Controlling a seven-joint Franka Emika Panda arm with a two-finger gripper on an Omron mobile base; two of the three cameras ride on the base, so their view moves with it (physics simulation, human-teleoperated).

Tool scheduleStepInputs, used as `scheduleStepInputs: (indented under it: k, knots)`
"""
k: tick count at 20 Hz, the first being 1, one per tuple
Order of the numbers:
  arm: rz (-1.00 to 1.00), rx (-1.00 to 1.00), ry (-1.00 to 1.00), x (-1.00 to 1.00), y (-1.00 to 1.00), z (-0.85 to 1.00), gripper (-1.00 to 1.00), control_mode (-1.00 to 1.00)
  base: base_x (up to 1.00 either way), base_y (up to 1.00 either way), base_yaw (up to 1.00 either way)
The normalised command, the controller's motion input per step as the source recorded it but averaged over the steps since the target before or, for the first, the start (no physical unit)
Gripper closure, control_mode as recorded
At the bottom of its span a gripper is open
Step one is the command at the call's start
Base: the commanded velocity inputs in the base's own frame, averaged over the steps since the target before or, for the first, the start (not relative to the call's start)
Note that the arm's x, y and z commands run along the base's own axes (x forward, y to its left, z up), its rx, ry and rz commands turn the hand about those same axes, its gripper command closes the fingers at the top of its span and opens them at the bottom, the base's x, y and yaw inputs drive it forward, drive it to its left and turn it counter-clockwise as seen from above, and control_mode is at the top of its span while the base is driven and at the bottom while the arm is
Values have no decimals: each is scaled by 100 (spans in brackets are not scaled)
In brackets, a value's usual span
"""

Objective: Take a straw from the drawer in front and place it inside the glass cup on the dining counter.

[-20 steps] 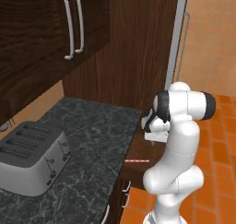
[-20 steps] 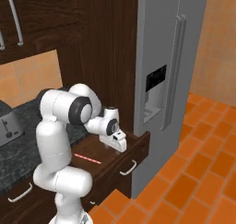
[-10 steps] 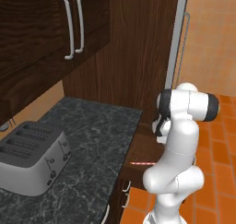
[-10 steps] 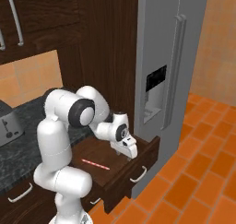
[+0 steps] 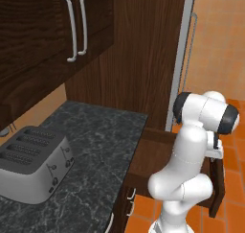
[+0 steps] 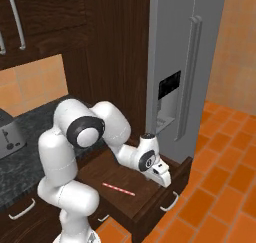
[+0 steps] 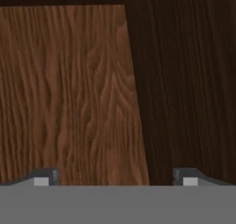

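Fingers (image 7: 44, 176) are standing wide apart, gripping nothing, as your gripper (image 6: 161, 176) is hanging over the front wall of the pulled-out drawer (image 6: 150, 202). Beside it, black granite worktop (image 5: 95, 145) is carrying a silver toaster (image 5: 31, 162). Smallest of all, the straw (image 6: 119, 189) is lying flat on the drawer's floor.

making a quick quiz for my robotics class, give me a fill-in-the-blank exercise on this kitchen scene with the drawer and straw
1. The dark brown wooden drawer with the small white curved handle is pulled ____.
2. The thin red-and-white striped straw lies flat on the drawer's ____.
3. The gripper has its two dark finger tips spread apart, so it is ____.
4. The silver four-slot toaster stands on the black speckled ____.

Missing words: open; floor; open; worktop
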Motion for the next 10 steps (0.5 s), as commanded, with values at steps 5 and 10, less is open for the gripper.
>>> scheduleStepInputs:
  k: [5,10]
  knots:
    - [-10,-1,-5,-8,77,22,-100,-100,0,0,0]
    - [-24,-1,-4,8,78,4,-100,-100,0,0,0]
